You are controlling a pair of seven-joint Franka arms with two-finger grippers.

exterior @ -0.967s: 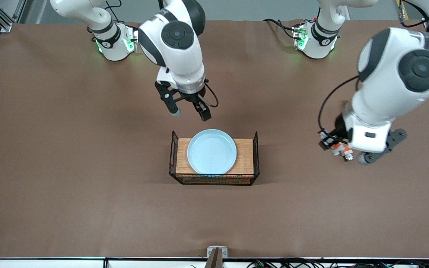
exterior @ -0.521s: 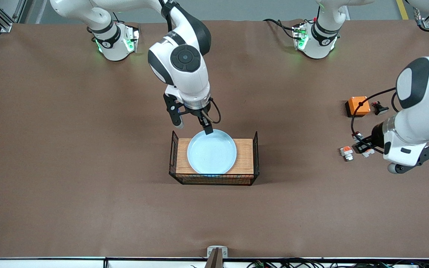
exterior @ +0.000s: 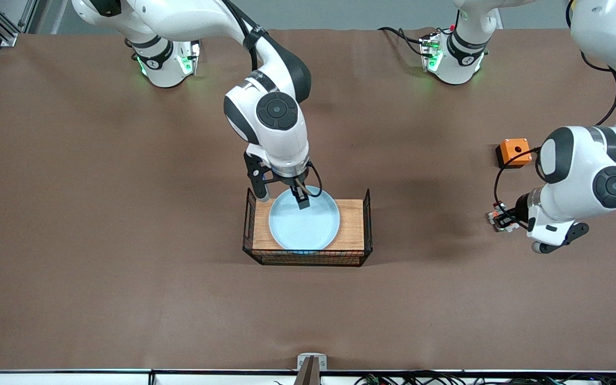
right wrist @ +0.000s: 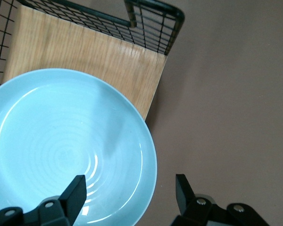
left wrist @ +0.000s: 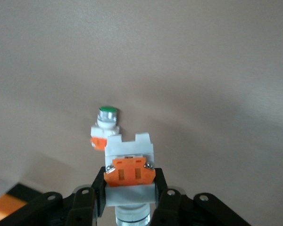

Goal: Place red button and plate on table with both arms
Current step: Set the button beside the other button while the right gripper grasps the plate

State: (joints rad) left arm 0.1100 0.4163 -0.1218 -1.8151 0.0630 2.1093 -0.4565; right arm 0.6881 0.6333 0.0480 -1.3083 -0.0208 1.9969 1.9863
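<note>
Looking from big to small, I start with the table (exterior: 99, 240), brown and wide. In its middle stands the rack (exterior: 352, 224), and the plate (exterior: 303, 222) lies on the rack's wooden top, not yet on the table.

My right gripper (exterior: 281, 195) is down at the plate's edge, on the side facing my bases. Its fingers are spread, one finger inside the rim and one outside it, so the rim sits between them. In the right wrist view the rim runs across the gap between my fingers (right wrist: 75, 193). They have not pinched it. I think the next move is to squeeze that rim and lift.

My left gripper (left wrist: 129, 188) is low over the table near the left arm's end, pinching the red button (left wrist: 129, 172) tight. The button lies crosswise in my fingers. I judge it is almost down.

Just past it on the table stands a green button (left wrist: 107, 123). An orange box (exterior: 513, 151) sits nearby, closer to my bases.
</note>
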